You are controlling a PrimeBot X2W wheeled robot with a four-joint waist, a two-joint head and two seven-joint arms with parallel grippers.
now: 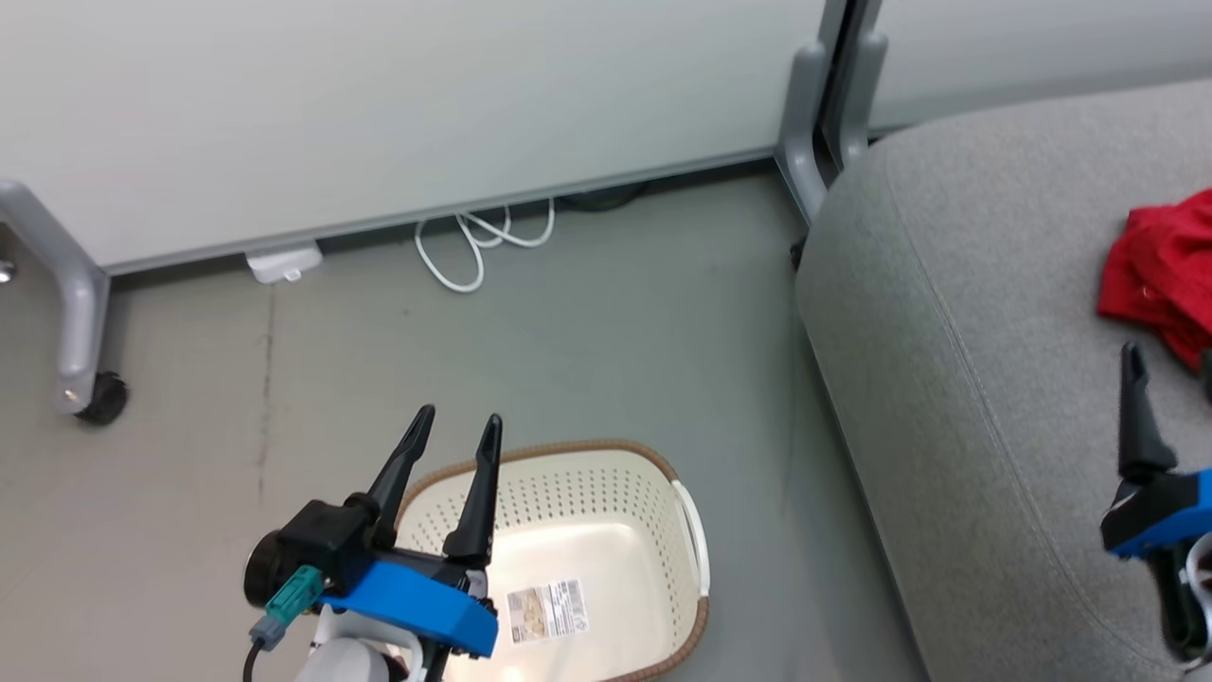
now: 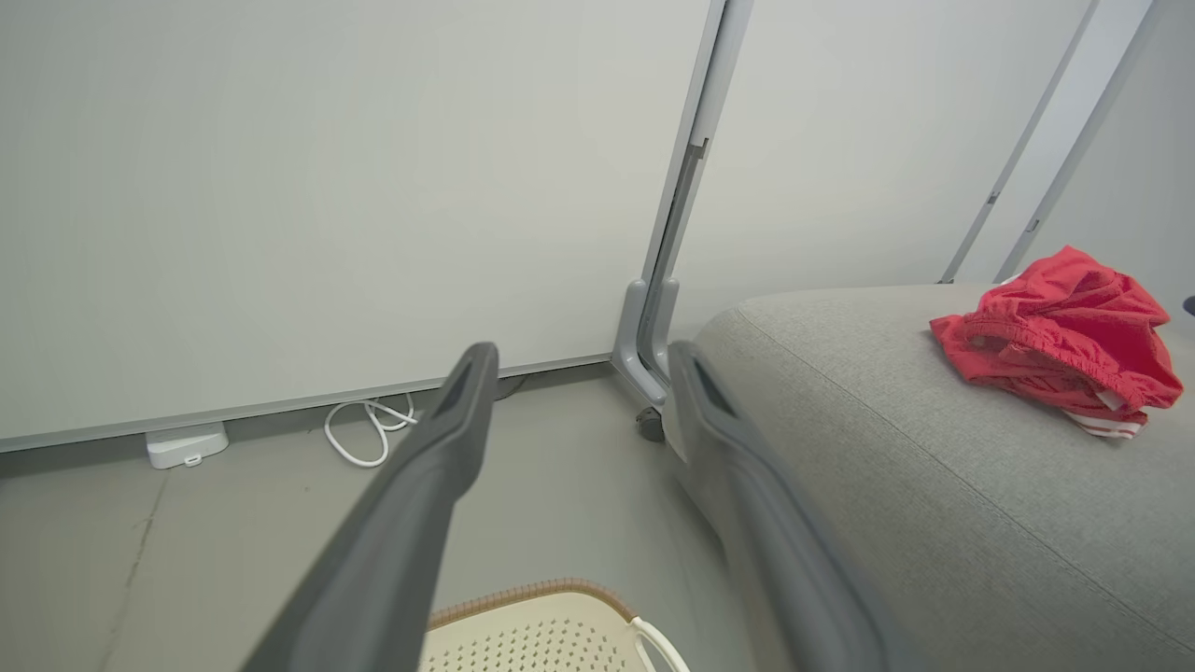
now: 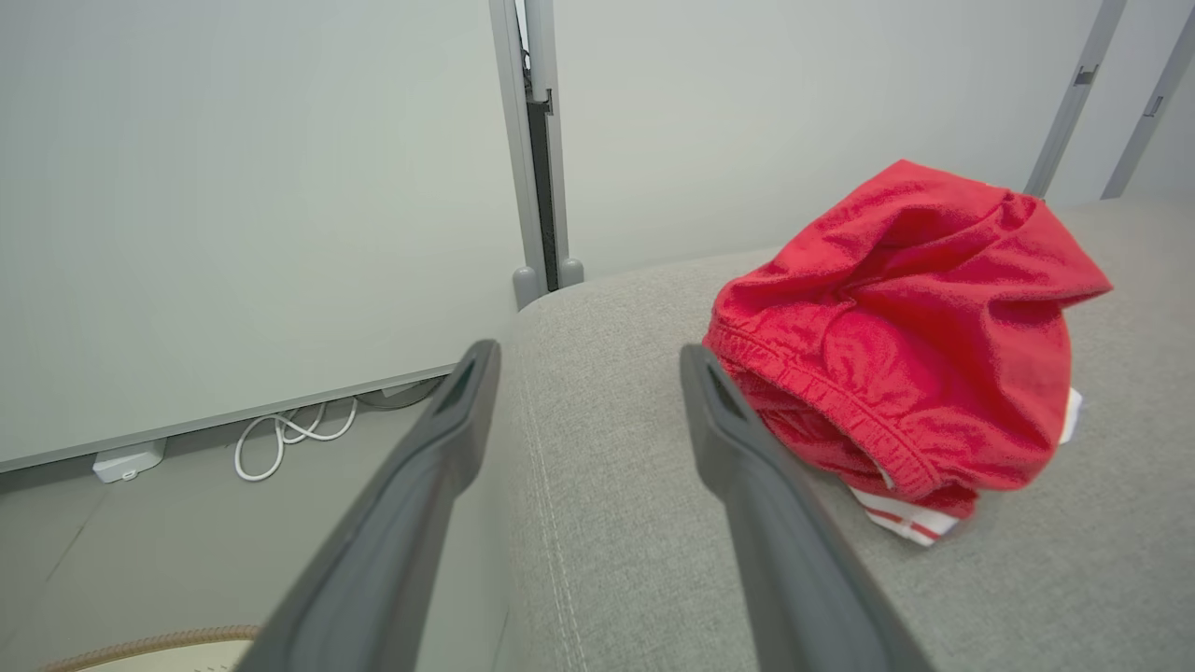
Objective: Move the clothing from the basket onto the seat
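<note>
The clothing [image 1: 1165, 275] is a crumpled red heap with a white striped hem, lying on the light grey seat [image 1: 947, 284] at the right. It shows closer as the clothing [image 3: 896, 336] and the clothing [image 2: 1055, 336]. My right gripper [image 1: 1169, 358] hovers open over the seat [image 3: 607, 523], just short of the heap, holding nothing. The cream basket [image 1: 587, 493] stands on the floor left of the seat; its visible inside shows a barcode sticker. My left gripper [image 1: 459, 419] hangs open above the basket's left rim, with nothing between its fingers.
White partition panels run along the back on grey legs, one with a black caster [image 1: 99, 398]. A coiled white cable [image 1: 473, 246] and a small white box [image 1: 282, 263] lie at the panel's foot. Grey floor separates the basket from the seat.
</note>
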